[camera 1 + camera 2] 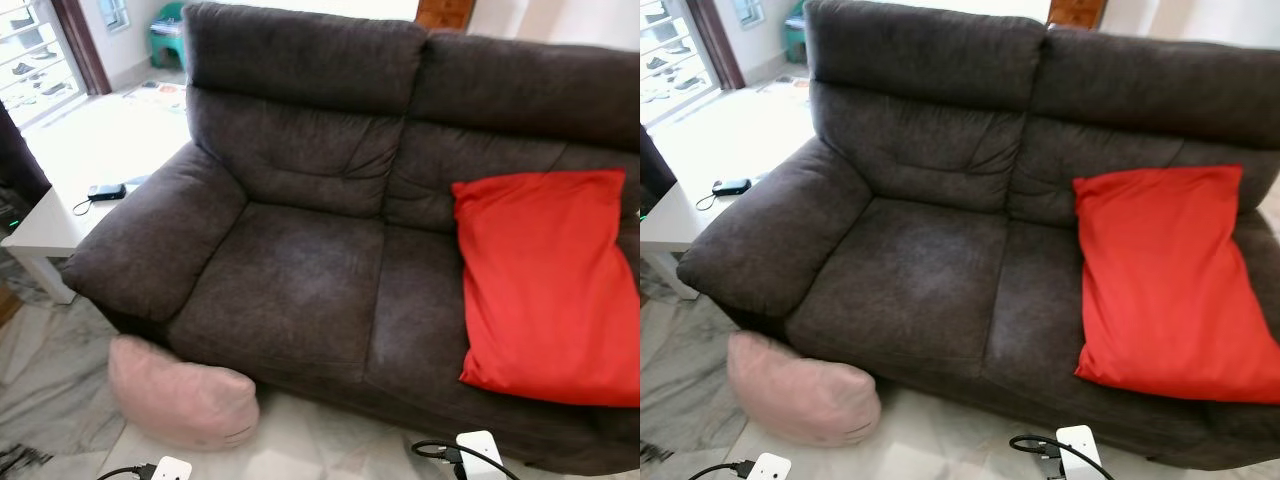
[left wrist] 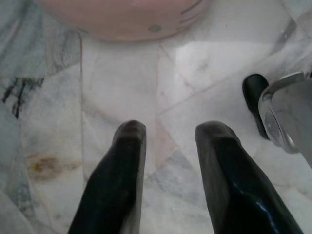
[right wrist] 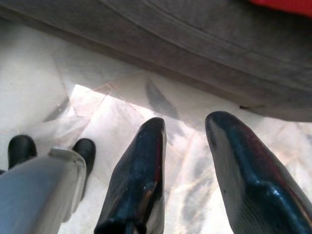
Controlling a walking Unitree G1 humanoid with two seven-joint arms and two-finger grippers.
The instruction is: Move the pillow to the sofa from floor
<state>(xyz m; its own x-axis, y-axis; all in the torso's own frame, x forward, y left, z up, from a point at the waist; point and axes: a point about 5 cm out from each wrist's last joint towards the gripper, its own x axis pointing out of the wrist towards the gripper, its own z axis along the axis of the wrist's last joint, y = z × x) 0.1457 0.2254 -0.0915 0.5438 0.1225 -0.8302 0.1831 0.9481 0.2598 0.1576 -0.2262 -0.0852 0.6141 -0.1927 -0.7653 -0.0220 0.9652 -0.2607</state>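
A pink pillow [image 1: 182, 402] lies on the marble floor against the front left corner of the dark brown sofa [image 1: 300, 280]. Its edge fills the far end of the left wrist view as the pink pillow [image 2: 122, 17]. My left gripper [image 2: 168, 131] hangs open a short way from it, over bare floor, with nothing between its fingers. Over the floor by the sofa's front base, my right gripper [image 3: 187, 126] is also open and holds nothing. Both arms' white wrist parts [image 1: 170, 468] [image 1: 480, 450] peek in at the lower edge of the left eye view.
A red pillow [image 1: 545, 285] leans on the sofa's right seat; the left seat [image 1: 285, 285] is bare. A white side table [image 1: 55, 220] with a small black device [image 1: 106, 191] stands left of the armrest. Pale marble floor [image 1: 300, 440] runs along the sofa front.
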